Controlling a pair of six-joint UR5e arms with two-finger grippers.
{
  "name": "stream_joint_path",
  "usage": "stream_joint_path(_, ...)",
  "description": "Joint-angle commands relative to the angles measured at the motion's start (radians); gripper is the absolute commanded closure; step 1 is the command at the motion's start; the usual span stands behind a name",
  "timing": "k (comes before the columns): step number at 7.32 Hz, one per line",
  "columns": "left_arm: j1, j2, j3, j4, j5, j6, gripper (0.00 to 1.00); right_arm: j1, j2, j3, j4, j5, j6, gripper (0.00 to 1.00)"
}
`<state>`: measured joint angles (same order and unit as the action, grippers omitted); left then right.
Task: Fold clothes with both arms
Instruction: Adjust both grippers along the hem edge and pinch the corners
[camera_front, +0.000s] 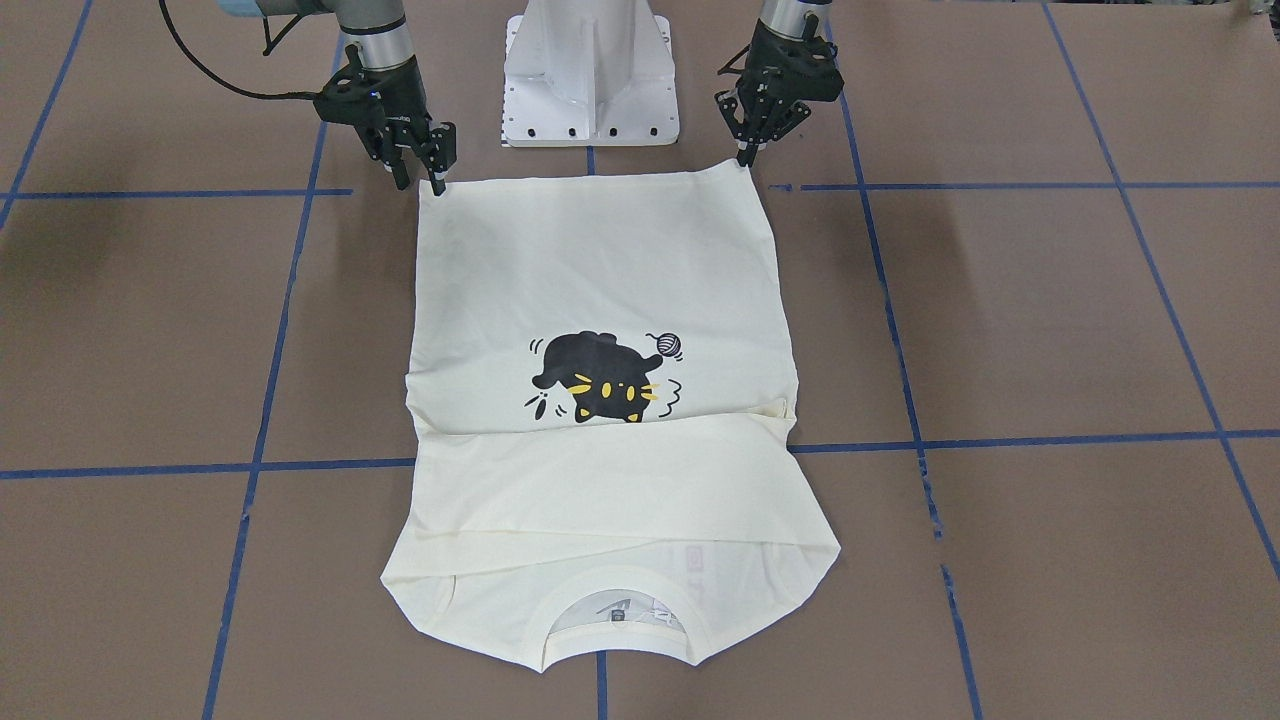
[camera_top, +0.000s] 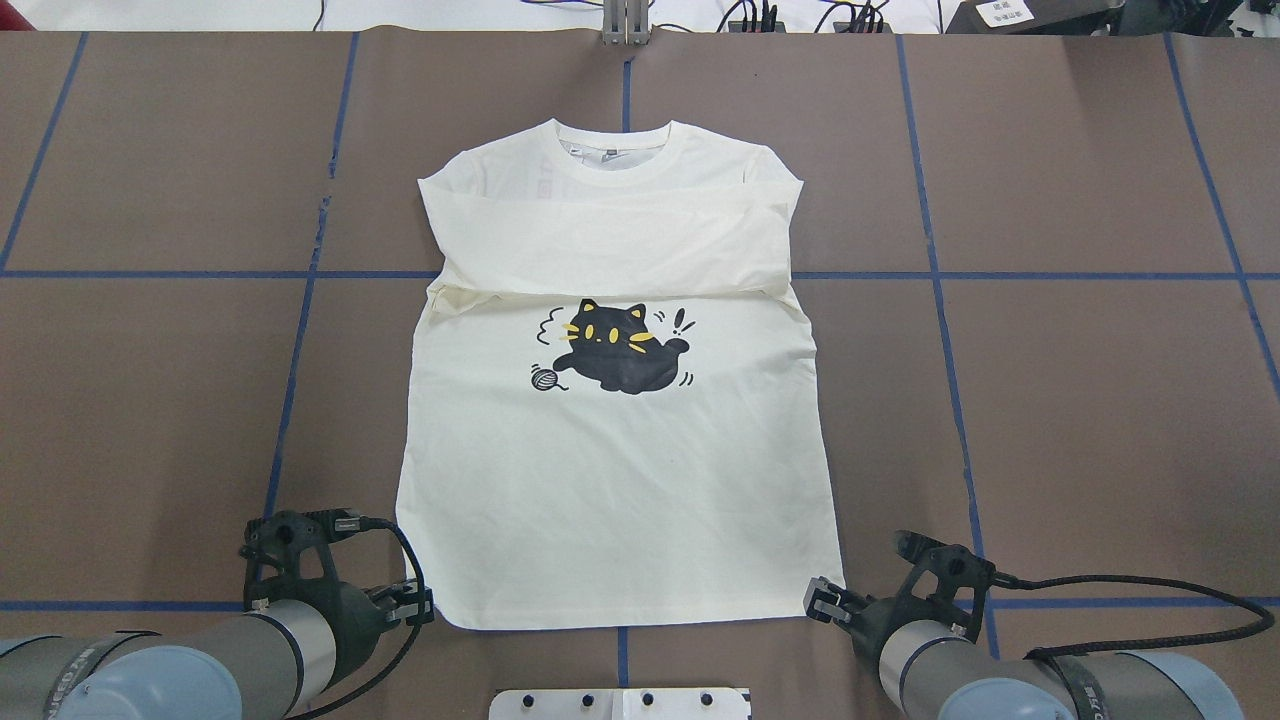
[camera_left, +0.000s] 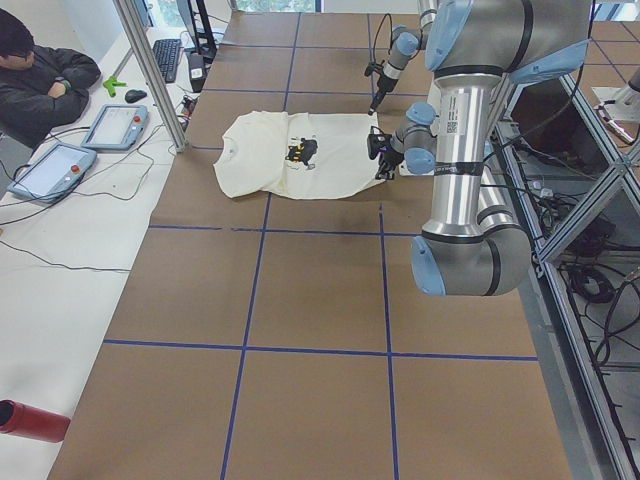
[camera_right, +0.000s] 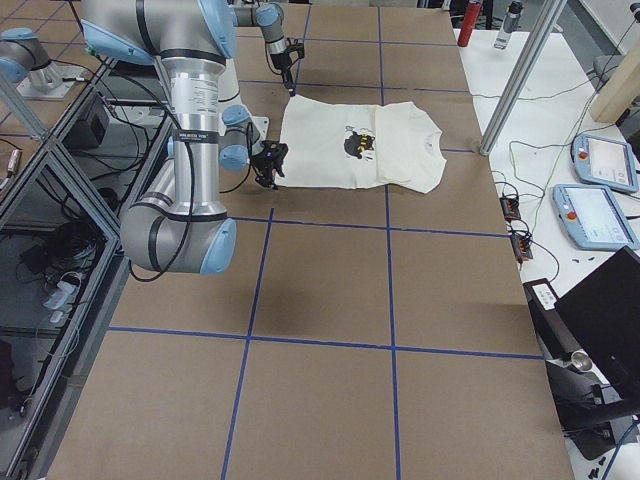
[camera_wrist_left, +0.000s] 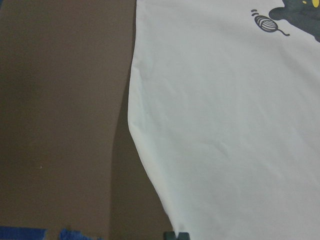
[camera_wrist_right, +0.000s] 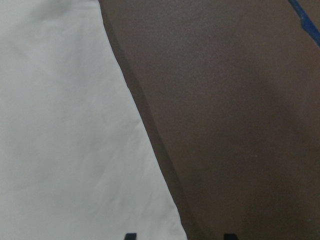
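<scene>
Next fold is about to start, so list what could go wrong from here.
1. The left pincer looks closed at its hem corner of the cream-white cat-print T-shirt, while the right pincer stands open around its corner: lifting now could skew the fold.
2. The sleeves folded across the chest lie loose and could slip when the hem comes over.

Folded sleeves (camera_top: 610, 235) cover shirt (camera_top: 620, 480) chest; right hand (camera_wrist_right: 179, 236) fingertips (camera_wrist_right: 130, 236) cropped at edge.

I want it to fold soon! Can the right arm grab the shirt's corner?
Probably yes: the right gripper is open right at the near corner of the shirt, with nothing in between.
</scene>
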<state>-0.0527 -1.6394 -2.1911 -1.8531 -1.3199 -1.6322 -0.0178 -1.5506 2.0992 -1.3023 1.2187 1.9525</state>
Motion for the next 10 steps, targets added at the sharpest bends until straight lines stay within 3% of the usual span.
stream_joint_path(1,0.001,0.0,0.001,0.0,0.001,0.005,1.0,-0.007,0.001,-0.001,0.0,0.001,0.0,0.58)
stream_joint_path(2,-0.001,0.0,0.001,0.0,0.001,0.008,1.0,-0.007,0.001,-0.001,0.0,0.001,0.0,0.82)
stream_joint_path(3,-0.002,0.0,0.001,0.0,0.001,0.008,1.0,-0.008,0.003,-0.001,0.0,0.001,0.0,1.0)
stream_joint_path(6,-0.002,0.0,0.001,0.002,-0.001,0.008,1.0,-0.007,0.004,0.037,-0.055,0.005,-0.007,1.0)
stream_joint_path(8,-0.002,0.006,-0.071,0.018,-0.012,0.009,1.0,-0.005,0.003,0.251,-0.292,0.059,-0.01,1.0)
stream_joint_path(10,0.013,-0.005,-0.311,0.258,-0.095,-0.003,1.0,-0.046,0.003,0.498,-0.472,0.071,-0.01,1.0)
